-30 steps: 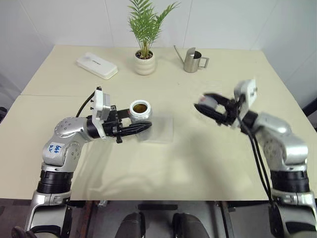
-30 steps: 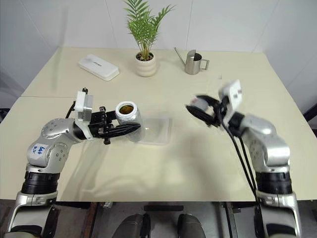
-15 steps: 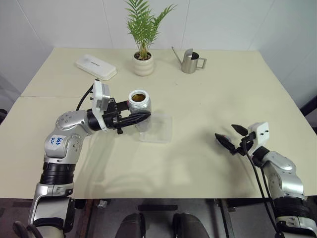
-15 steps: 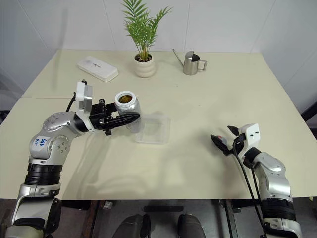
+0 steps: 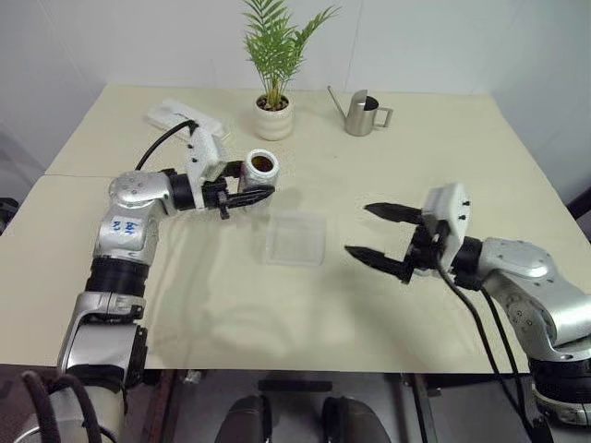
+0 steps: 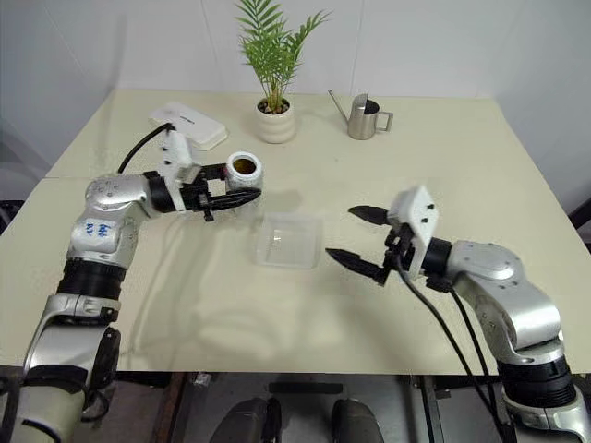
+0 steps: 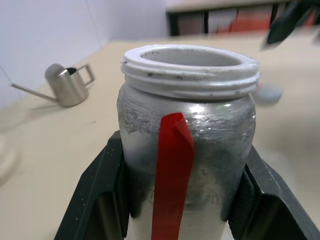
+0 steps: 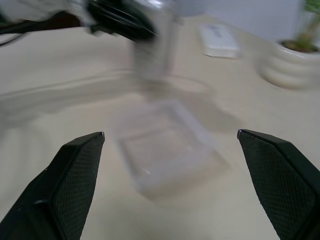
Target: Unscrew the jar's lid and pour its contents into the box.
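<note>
My left gripper is shut on the jar, a silvery cylinder with a red stripe. It holds the jar upright and open-mouthed above the table, just left of and behind the box. Dark brown contents show inside the jar. The clear box lies flat at the table's middle. To the right of the box my right gripper hovers wide open, holding nothing. In the left wrist view a blurred flat grey disc, apparently the lid, lies on the table beyond the jar.
At the back of the table stand a potted plant and a steel watering can. A flat white case lies at the back left, partly behind my left arm.
My right gripper, which held the lid a second ago, dropped low to the right, opened, and has come back toward the box without it. My left gripper carried the jar farther back.
</note>
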You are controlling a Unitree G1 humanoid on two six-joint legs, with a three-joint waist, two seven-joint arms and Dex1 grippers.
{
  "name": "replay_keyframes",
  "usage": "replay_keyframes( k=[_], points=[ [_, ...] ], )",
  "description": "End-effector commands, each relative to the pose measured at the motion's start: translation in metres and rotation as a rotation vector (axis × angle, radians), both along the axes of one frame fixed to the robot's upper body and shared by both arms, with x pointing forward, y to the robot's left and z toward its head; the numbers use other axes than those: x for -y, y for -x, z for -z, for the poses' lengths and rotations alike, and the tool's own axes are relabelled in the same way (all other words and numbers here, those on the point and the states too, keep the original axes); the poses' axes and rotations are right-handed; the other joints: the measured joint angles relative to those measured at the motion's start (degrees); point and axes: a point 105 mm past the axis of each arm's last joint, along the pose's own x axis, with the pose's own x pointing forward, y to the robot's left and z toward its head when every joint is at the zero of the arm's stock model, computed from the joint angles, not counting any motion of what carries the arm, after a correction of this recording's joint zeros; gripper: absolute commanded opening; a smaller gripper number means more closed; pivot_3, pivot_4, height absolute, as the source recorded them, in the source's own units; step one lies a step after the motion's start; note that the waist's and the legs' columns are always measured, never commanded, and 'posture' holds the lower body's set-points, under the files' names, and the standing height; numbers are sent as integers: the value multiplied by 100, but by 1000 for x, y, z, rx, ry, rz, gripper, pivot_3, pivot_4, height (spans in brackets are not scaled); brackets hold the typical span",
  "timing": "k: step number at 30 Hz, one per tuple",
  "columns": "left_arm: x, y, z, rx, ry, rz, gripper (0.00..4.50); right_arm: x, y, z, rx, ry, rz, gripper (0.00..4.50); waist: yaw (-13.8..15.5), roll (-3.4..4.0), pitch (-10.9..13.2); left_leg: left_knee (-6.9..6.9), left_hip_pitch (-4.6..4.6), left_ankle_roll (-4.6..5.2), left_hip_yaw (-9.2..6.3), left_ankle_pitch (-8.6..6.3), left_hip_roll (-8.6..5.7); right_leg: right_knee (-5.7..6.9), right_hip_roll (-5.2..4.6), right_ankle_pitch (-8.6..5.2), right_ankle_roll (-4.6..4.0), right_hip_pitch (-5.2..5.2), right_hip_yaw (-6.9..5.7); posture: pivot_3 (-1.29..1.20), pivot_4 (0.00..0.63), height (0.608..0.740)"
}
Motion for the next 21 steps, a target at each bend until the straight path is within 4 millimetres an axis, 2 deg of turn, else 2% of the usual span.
replay_keyframes(
  k=[1,4,8,10,11,14,17,21],
  points=[
    [14,1,-21,206,-107,-5,1954,-3,3,-2,8,-11,16,4484,50,0,0,1,-2,3,0,-2,-2,-2,1,1,2,0,-2,0,150,740],
    [10,0,-5,468,-347,-57,1954,1,2,-1,6,-23,51,4484,63,0,0,2,-1,10,6,-6,-6,-4,1,2,4,0,-2,0,150,740],
    [5,-11,-9,870,-545,-172,1954,4,-1,-1,4,-34,80,4484,65,0,0,2,-1,14,12,-8,-6,-8,1,3,6,0,-5,0,150,740],
    [11,-11,-17,1096,-604,-204,1954,4,-2,0,2,-41,86,4484,68,0,0,3,-1,16,14,-9,-6,-8,0,5,9,0,-3,0,150,740],
    [14,-11,-18,1150,-616,-208,1954,4,-3,0,0,-45,87,4484,70,0,0,2,-1,19,15,-10,-6,-7,0,6,11,0,-2,0,150,740],
    [36,-3,-7,1431,-725,-126,1954,0,-4,0,-6,-59,81,4484,90,0,0,2,-1,27,16,-14,-6,-6,0,7,14,0,-3,0,150,740],
    [43,-4,8,1562,-806,-72,1954,-2,-5,-1,-7,-69,80,4484,85,0,0,-1,-1,33,22,-18,-12,-4,1,9,18,-2,2,0,150,740],
    [46,-8,14,1691,-865,-44,1954,-4,-7,-2,-8,-87,80,4484,77,0,0,0,-5,34,32,-19,-10,-3,0,9,19,-12,3,0,150,740]
  ],
)
